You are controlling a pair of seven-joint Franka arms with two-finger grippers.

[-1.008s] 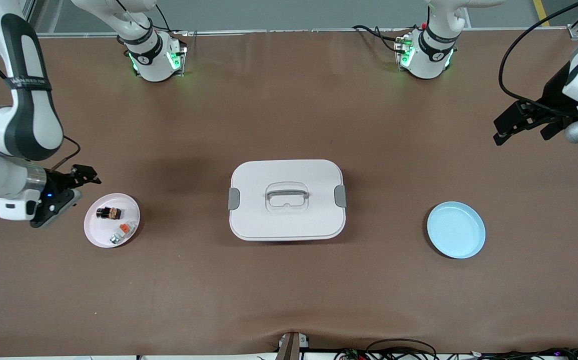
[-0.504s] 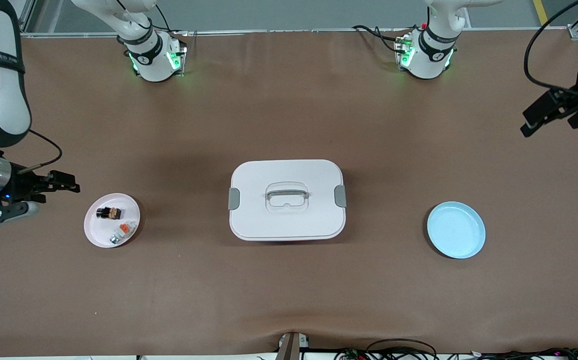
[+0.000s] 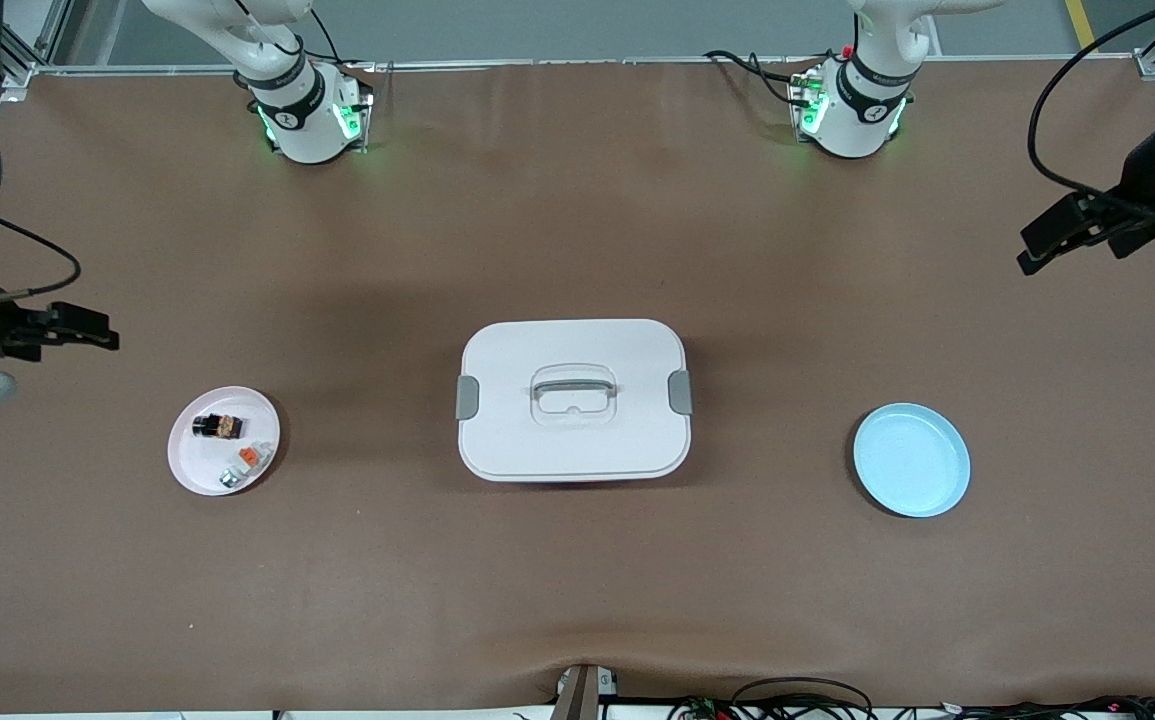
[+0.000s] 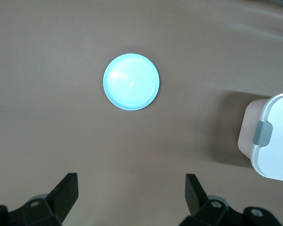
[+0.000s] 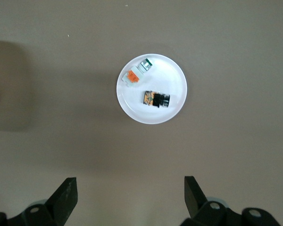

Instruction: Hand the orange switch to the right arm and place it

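1. A brown tabletop [image 3: 577,580] seen from high above, with 2 white robot arms based along its top edge.
2. The orange switch [image 3: 217,426] is a tiny whitish-grey part with a bright orange block on it. It lies on its side in a small white plate [image 3: 189,462] toward the right arm's end of the tabletop. In the right wrist view the switch [image 5: 156,99] shows as a short pale bar with a bright orange block, toward the upper left of the plate [image 5: 172,75].
3. On the same plate, farther from the front camera than the switch, lies a small black part with orange and pale markings. It does not touch the switch.
4. The right claw [image 3: 97,331] hangs in the air over bare tabletop near that plate, its 2 black fingers [image 5: 66,197] spread wide apart and holding nothing.
5. A white lidded box [image 3: 573,400] with a grey handle and grey side clips sits in the middle of the tabletop.
6. A pale blue plate [image 3: 912,460] sits toward the left arm's end, holding nothing.
7. The left claw [image 3: 1037,250] hangs over bare tabletop near that end, fingers [image 4: 66,193] spread wide apart and holding nothing.
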